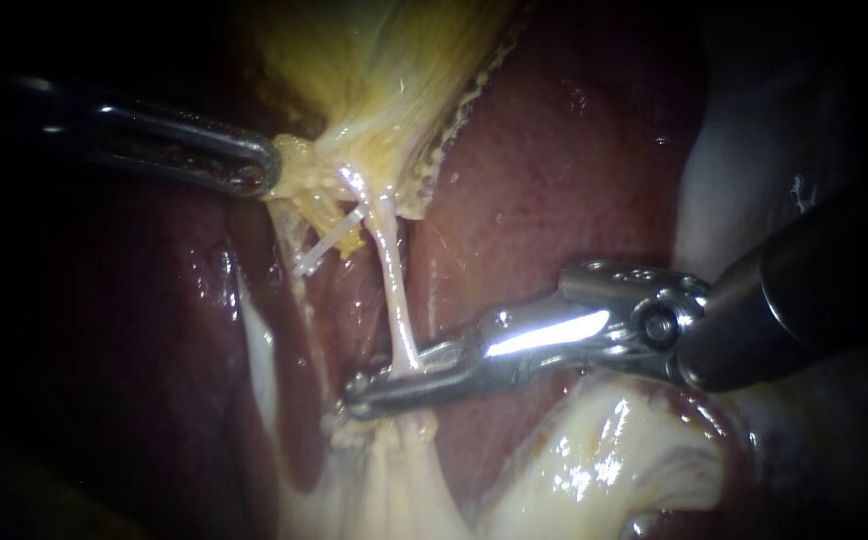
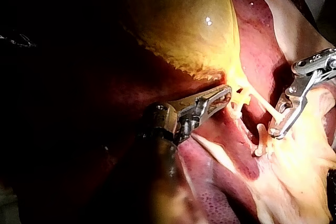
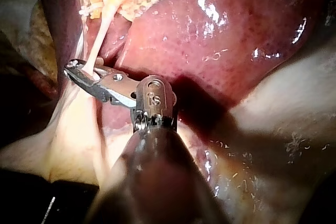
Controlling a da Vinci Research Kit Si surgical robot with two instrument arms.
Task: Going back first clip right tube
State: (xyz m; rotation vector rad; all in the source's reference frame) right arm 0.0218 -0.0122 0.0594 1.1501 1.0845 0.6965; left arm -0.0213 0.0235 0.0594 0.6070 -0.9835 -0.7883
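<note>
Centre of the endoscope frame, slightly left: the right tube (image 1: 386,270) runs as a pale thin strand from the yellow neck of the gallbladder (image 1: 384,70) down to whitish tissue (image 1: 394,470) at the bottom edge. Its lower end lies between the jaws of the right instrument (image 1: 359,392), which comes in from the right edge. A narrow gap shows between those jaws, but they are closed on the tube; the right wrist view shows the strand dropping in between them too. Just left of the tube, a small white clip (image 1: 322,250) sits on a neighbouring yellowish strand. Upper left, the left instrument (image 1: 266,170) has its jaws closed on the gallbladder's yellow neck tissue. Dark red liver (image 1: 554,180) fills the upper right and the left side.
</note>
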